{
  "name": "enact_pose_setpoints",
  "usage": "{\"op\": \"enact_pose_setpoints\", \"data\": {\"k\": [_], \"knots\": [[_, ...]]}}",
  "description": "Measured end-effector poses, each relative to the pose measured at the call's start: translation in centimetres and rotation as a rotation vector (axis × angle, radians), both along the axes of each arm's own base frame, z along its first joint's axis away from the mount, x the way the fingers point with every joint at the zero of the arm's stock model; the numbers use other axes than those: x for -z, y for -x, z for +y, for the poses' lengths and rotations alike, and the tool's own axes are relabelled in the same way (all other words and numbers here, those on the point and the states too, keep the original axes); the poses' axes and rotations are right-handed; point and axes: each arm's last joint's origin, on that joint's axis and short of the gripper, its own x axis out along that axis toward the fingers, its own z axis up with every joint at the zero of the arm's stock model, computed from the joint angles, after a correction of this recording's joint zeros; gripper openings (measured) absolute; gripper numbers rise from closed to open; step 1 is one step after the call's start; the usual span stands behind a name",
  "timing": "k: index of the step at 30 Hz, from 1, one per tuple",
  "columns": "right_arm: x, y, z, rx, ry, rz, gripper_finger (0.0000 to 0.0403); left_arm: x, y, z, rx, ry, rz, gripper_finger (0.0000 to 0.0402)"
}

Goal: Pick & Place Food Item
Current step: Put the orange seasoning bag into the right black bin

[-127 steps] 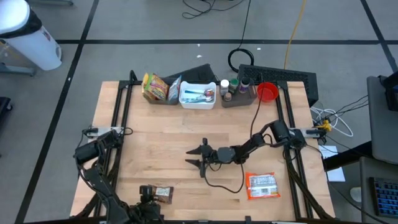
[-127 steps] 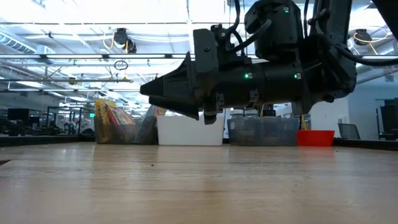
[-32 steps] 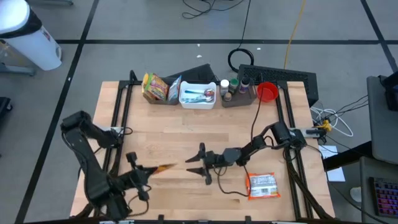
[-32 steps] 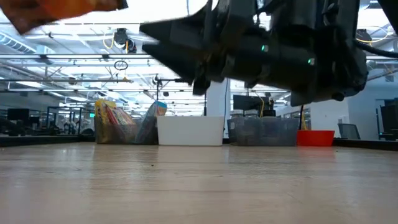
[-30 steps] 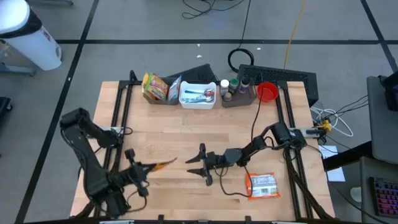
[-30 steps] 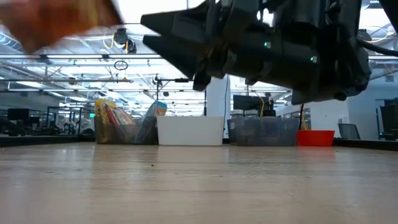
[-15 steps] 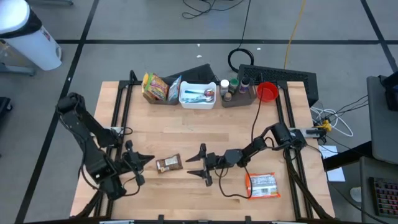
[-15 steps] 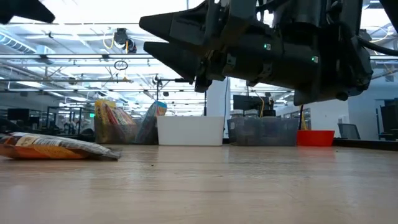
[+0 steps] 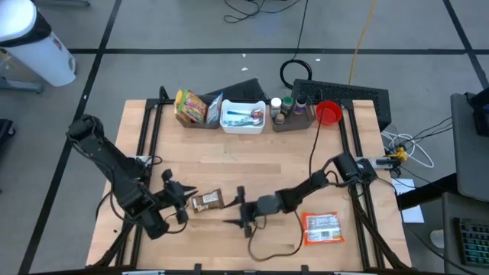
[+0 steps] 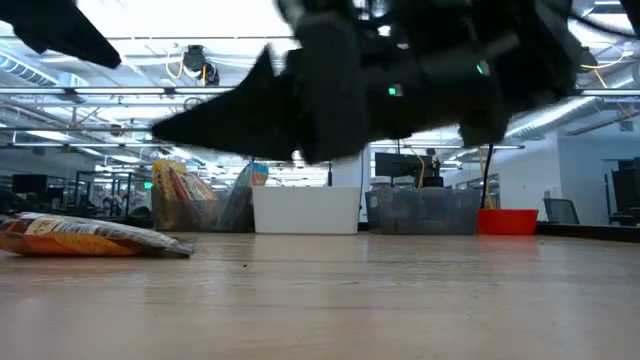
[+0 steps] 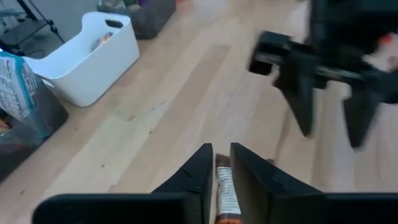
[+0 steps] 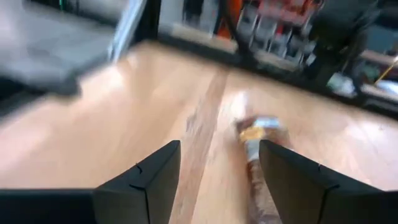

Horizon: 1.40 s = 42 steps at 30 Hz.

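A brown food packet (image 9: 207,201) lies flat on the wooden table, left of centre; the low view shows it (image 10: 90,236) resting on its broad side. My left gripper (image 9: 186,201) hovers just left of it and above it, with a narrow gap between its fingers. In the left wrist view the packet (image 11: 225,190) shows through that gap (image 11: 222,155). My right gripper (image 9: 234,208) stands open just right of the packet, pointing at it. The packet (image 12: 258,140) lies ahead of the spread fingers (image 12: 217,165).
An orange and white packet (image 9: 322,228) lies near the front right. Along the far edge stand yellow snack bags (image 9: 191,107), a white bin (image 9: 243,117), a grey tray of bottles (image 9: 293,113) and a red cup (image 9: 328,113). A black cable (image 9: 267,246) trails near the front.
My left gripper has risen and let go of the brown packet. The packet has dropped from a tilted hold in the air and now lies flat on the table. My right gripper has rolled and moved toward the table's left and near edges, closer to the packet.
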Motion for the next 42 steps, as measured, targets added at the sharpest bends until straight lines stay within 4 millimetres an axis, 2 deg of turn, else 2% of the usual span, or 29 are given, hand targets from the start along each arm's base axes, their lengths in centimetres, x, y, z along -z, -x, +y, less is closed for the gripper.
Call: {"op": "enact_pose_setpoints", "data": {"k": [6,12,17,23,28,38,42], "knots": [[-1.3,-2.3,1.5,0.052,0.181,0.174,0.0212,0.2,-1.2,1.2,-0.007,0.008,0.093,0.0107],[-1.2,-2.3,1.6,0.157,0.374,0.22,0.0207,0.4,-1.5,1.6,0.015,0.032,0.161,0.0163],[-0.7,-2.1,1.3,0.173,0.37,0.273,0.0206,0.4,-1.0,1.2,0.04,0.005,0.155,0.0187],[-0.2,-2.3,0.3,0.154,0.391,0.324,0.0205,0.8,-0.7,0.4,0.057,0.044,0.174,0.0191],[-0.3,-3.4,-2.5,0.028,0.157,0.342,0.0202,1.6,-0.7,-0.3,0.1,0.032,0.231,0.0191],[-0.3,-4.8,-10.5,-0.044,-0.226,0.417,0.0201,3.3,-0.8,-1.7,0.116,0.001,0.268,0.0191],[-0.3,-5.0,-13.1,-0.045,-0.342,0.439,0.02,3.8,-1.0,-1.9,0.114,-0.004,0.273,0.0191]]}}
